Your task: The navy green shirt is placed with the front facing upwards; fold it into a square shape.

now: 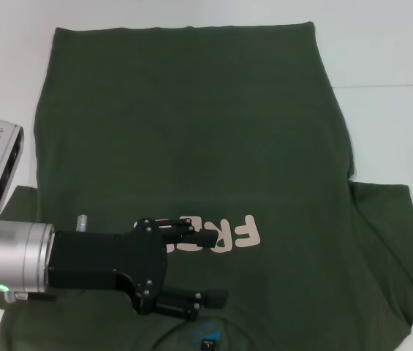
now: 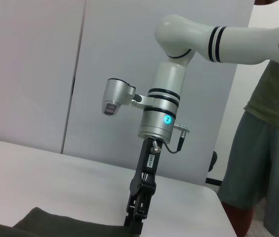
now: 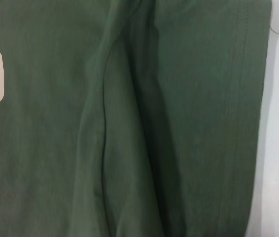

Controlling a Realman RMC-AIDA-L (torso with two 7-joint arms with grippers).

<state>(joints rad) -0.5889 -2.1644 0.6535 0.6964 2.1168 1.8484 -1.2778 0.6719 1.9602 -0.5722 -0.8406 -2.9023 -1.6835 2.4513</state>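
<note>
The shirt (image 1: 191, 124) lies flat, print up, covering most of the white desk (image 1: 389, 44). Soft, floppy cotton, so I'd pinch a hem or sleeve edge. Left gripper (image 1: 210, 267) hovers spread over the chest; right gripper's (image 2: 135, 217) fingers, can't tell.

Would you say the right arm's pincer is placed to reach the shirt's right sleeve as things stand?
Probably yes: the right pincer stands at the edge of the shirt's right sleeve, with nothing between them.

Even, bright indoor light falls throughout, with soft shadows, no glare and all views reasonably sharp.
</note>
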